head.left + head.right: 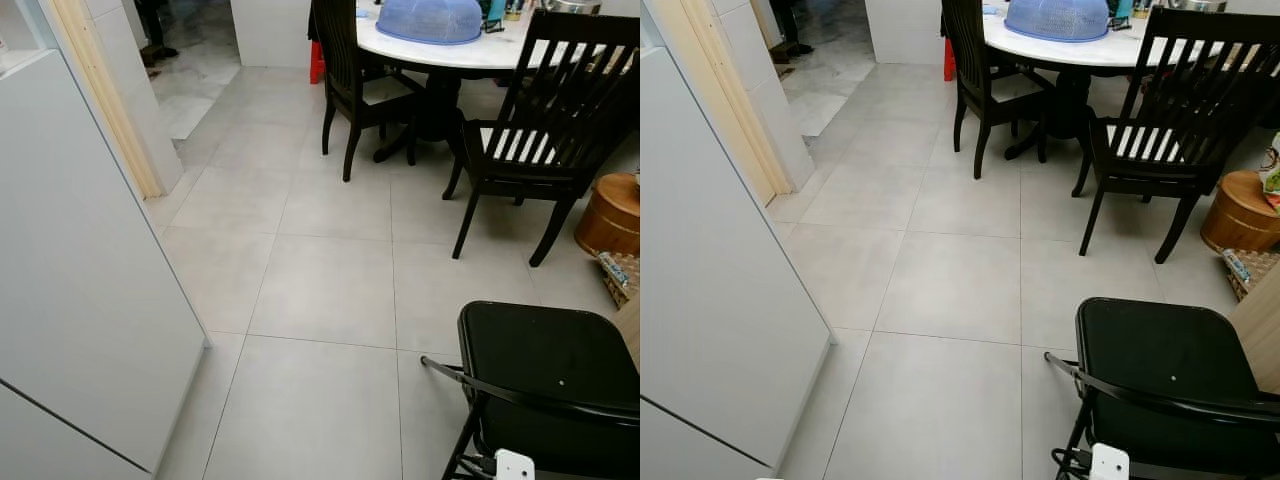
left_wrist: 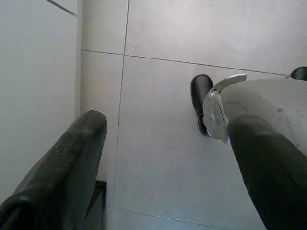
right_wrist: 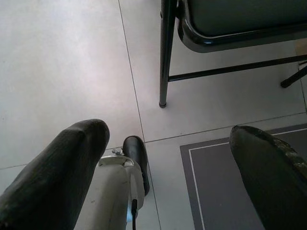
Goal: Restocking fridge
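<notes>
Left eye view showed a wide run of grey tiled floor [image 1: 330, 290], bare from the near edge up to the dining set and offering the most open room down the middle. Along the left stood the white fridge [image 1: 70, 300], its tall flat door face shut, with a thin seam low down and its bottom corner meeting the floor just beside a tile joint. Past the fridge's far edge a pale wooden door frame [image 1: 100, 95] opened onto a lighter marble floor. At the far side a round white table [image 1: 450, 50] carried a blue mesh food cover [image 1: 430, 20], with two dark wooden chairs [image 1: 540, 130] drawn up near it, their legs edging into the open floor. Near right, a black folding chair [image 1: 550, 380] narrowed the passage on that side, and a round wooden stool [image 1: 610, 212] sat by the right edge.

Left gripper [image 2: 158, 158] hung low over the tiles just beside the fridge's face, jaws spread wide and holding nothing, a robot foot [image 2: 200, 103] below. Right gripper [image 3: 168, 163] hung over the floor near the folding chair's leg and the corner of a grey mat [image 3: 216, 182], jaws likewise spread and empty
</notes>
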Tool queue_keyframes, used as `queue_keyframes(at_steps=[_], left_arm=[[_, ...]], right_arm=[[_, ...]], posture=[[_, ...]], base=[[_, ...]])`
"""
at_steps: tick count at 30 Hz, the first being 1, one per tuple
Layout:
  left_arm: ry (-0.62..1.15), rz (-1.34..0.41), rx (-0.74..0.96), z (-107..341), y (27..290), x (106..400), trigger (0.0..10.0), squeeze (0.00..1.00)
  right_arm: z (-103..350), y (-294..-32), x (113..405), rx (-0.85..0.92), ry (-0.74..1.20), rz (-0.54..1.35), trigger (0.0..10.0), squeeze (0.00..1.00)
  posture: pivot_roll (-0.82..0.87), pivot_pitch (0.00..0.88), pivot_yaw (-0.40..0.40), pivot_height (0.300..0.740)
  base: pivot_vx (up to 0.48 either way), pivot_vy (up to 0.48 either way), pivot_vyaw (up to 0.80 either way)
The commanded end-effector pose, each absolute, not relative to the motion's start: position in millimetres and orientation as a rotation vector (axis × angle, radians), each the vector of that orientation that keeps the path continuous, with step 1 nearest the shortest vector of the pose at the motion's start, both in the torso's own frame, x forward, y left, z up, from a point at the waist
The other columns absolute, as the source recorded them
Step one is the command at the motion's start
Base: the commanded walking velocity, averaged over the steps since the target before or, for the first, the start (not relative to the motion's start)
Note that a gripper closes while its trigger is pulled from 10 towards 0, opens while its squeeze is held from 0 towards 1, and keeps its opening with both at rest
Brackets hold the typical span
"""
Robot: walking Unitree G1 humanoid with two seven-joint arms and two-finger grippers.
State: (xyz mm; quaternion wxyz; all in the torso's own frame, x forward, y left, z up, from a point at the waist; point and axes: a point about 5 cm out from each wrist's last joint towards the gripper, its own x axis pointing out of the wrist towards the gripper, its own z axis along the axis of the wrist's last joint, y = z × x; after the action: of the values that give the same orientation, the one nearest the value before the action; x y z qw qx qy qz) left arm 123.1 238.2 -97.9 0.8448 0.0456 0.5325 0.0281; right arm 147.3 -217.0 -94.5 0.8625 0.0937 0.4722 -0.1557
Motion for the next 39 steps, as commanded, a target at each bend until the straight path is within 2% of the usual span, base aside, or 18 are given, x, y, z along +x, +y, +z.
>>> queue_keyframes(at_steps=[1, 20, 24, 39], left_arm=[[1.047, 0.117, 0.013, -87.5, 218.9, 166.4, 10.0, 0.00], [1.047, 0.117, 0.011, -87.6, 218.3, 166.6, 10.0, 0.00], [1.048, 0.078, 0.071, -87.1, 212.8, 170.5, 10.0, 0.00], [1.032, 0.070, 0.105, -85.2, 214.1, 173.8, 10.0, 0.00]], right_arm=[[-69.6, -206.9, 206.3, 0.167, 0.900, -0.129, 10.0, 0.00], [-69.5, -207.0, 206.3, 0.168, 0.900, -0.130, 10.0, 0.00], [-71.3, -205.1, 204.2, 0.181, 0.918, -0.130, 10.0, 0.00], [-71.7, -203.8, 204.2, 0.206, 0.927, -0.139, 10.0, 0.00]], posture=[[0.09, 0.000, -0.056, 0.740], [0.09, 0.000, -0.056, 0.740], [0.08, 0.000, -0.043, 0.740], [0.08, 0.000, -0.033, 0.740]], base=[[0.000, 0.000, 0.00], [0.000, 0.000, 0.00], [0.000, 0.000, 0.00], [0.000, 0.000, 0.00]])
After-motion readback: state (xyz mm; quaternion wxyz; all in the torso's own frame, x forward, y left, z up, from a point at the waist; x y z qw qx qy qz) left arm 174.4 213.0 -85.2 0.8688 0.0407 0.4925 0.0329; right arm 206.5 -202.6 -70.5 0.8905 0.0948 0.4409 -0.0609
